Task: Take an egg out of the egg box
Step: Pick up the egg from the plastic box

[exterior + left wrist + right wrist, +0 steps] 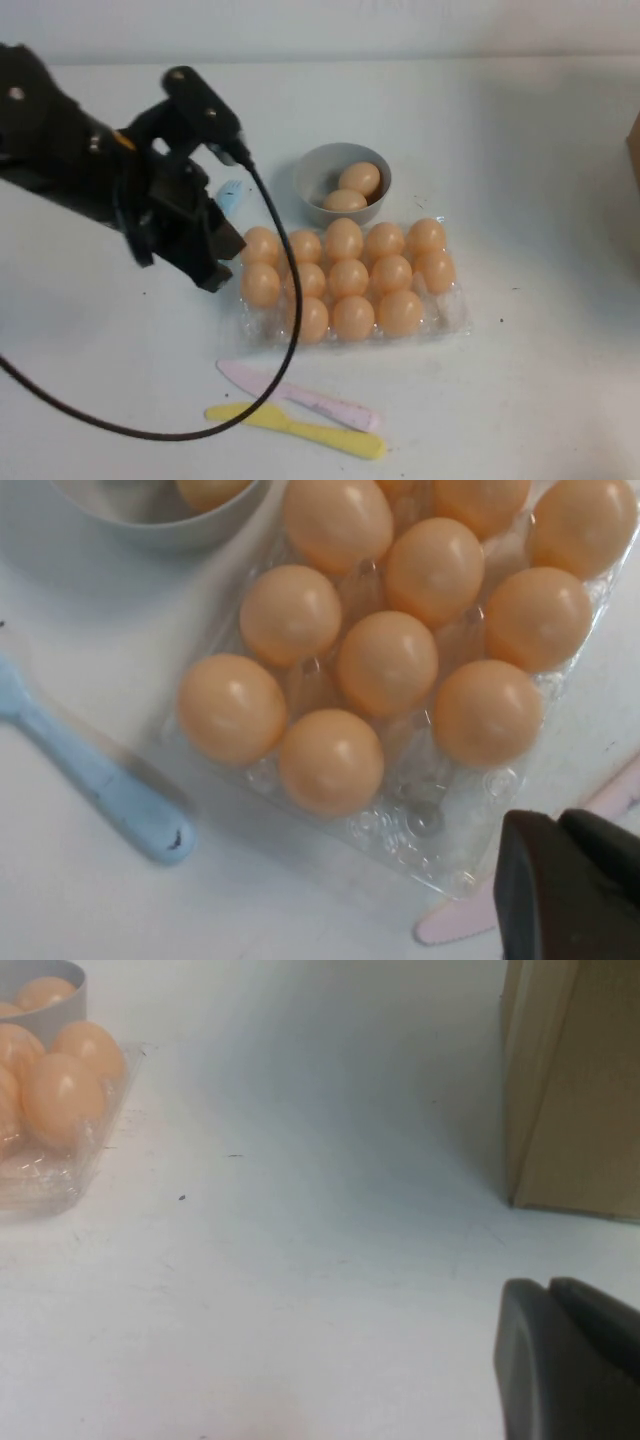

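fingers: left gripper [205, 262], at the egg box's left edge, empty, spread not discernible; right gripper [570, 1360] low over bare table, likewise. egg box [452, 318] mid-table, nearly full; grey bowl [318, 168] holds two; next egg [260, 284] not yet grasped.

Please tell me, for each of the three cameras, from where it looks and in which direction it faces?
High view: raised on the robot's side, angled down at the table; left arm shows, left gripper beside the egg box.
Left wrist view: looks down on eggs, blue handle; a dark gripper part shows at the corner.
Right wrist view: low, faces across the table toward a brown box; right gripper at the corner.
Shared: egg box, bowl.
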Robot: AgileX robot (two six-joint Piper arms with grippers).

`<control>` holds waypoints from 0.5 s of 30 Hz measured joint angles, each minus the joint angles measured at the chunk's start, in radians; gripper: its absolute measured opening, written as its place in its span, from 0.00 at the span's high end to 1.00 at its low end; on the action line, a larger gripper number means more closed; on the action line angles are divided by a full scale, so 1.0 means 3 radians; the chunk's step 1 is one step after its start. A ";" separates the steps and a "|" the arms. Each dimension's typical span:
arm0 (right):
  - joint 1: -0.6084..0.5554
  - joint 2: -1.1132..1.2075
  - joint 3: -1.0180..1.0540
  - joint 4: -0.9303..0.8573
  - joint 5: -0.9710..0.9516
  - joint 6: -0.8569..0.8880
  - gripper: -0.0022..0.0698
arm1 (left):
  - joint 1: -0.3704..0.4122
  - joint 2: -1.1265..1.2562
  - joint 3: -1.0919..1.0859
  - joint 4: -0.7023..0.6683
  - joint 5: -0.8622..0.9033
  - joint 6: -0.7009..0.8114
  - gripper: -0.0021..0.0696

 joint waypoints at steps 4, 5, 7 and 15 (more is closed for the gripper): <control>0.0000 0.0000 0.0000 0.0000 0.0000 0.0000 0.99 | -0.0207 0.0335 -0.0235 0.0324 0.0001 -0.0048 0.98; 0.0000 0.0000 0.0000 0.0000 0.0000 0.0000 0.99 | -0.0257 0.0393 -0.0273 0.0423 -0.0016 -0.0082 0.98; 0.0000 0.0000 0.0000 0.0000 0.0000 0.0000 0.99 | -0.0361 0.0476 -0.0302 0.0590 -0.0037 -0.0125 0.98; 0.0000 0.0000 0.0000 0.0000 0.0000 0.0000 0.99 | -0.0846 0.0630 -0.0318 0.0762 -0.0067 -0.0031 0.83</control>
